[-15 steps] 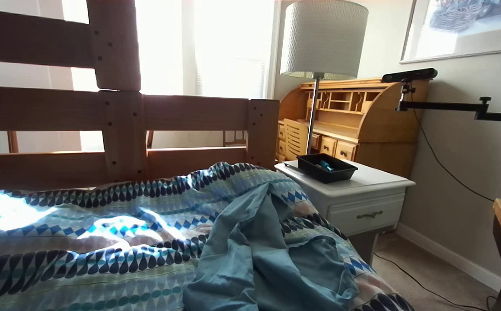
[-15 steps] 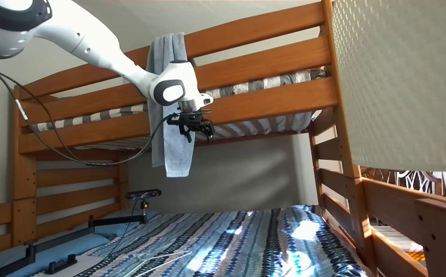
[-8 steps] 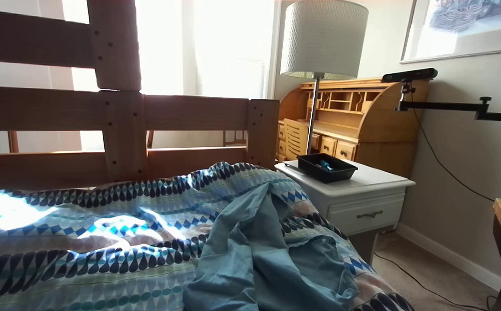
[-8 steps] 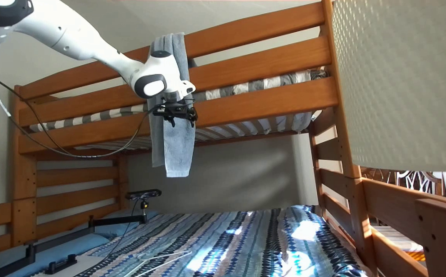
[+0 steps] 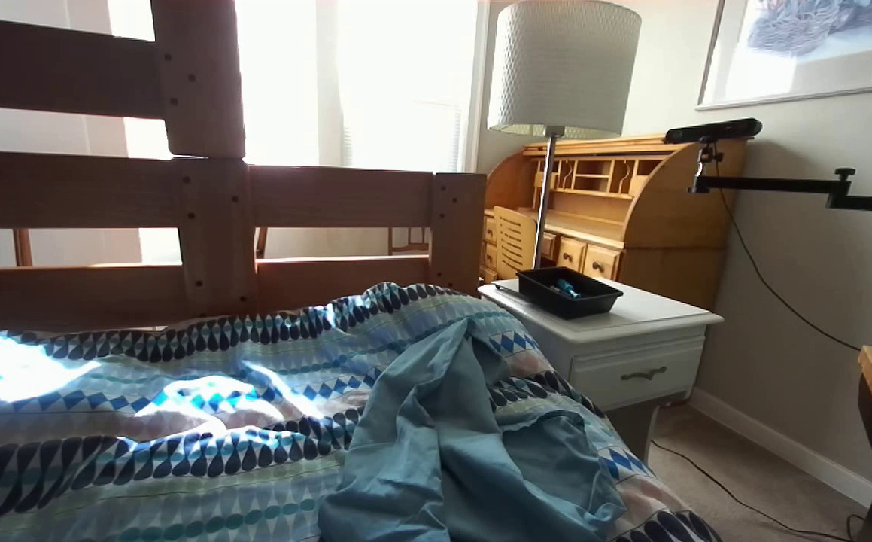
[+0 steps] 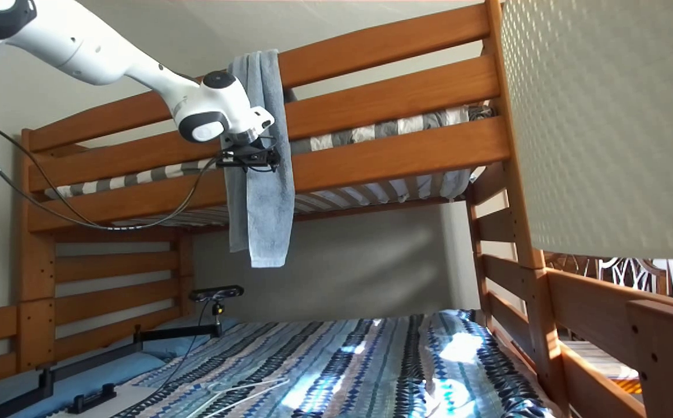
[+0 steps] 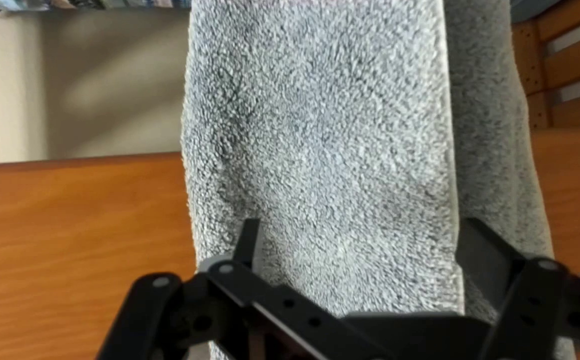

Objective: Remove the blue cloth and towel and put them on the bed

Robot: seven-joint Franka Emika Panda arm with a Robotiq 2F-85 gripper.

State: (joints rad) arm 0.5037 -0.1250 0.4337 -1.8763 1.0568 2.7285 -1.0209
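Note:
The blue cloth (image 5: pixel 443 444) lies crumpled on the zigzag-covered bed (image 5: pixel 202 482) in an exterior view. The bed also shows in an exterior view (image 6: pixel 324 360), under the upper bunk. The grey towel (image 6: pixel 271 215) hangs over the upper bunk's rails. My gripper (image 6: pixel 263 165) is in front of the towel, around the lower rail's height. In the wrist view my gripper (image 7: pixel 361 240) is open, its fingers wide apart with the towel (image 7: pixel 320 140) between and behind them. The right finger is by the front layer's edge. I cannot tell whether the fingers touch the towel.
Wooden bunk rails (image 6: pixel 394 157) run behind the towel. A camera on a black arm (image 6: pixel 179 334) stands over the bed's left side. A lampshade (image 6: pixel 609 128) fills the right of that view. A white nightstand (image 5: pixel 639 354) holds a black tray (image 5: pixel 567 293).
My gripper has moved left and up in an exterior view, from right of the towel to in front of it. The blue cloth and the towel look unmoved.

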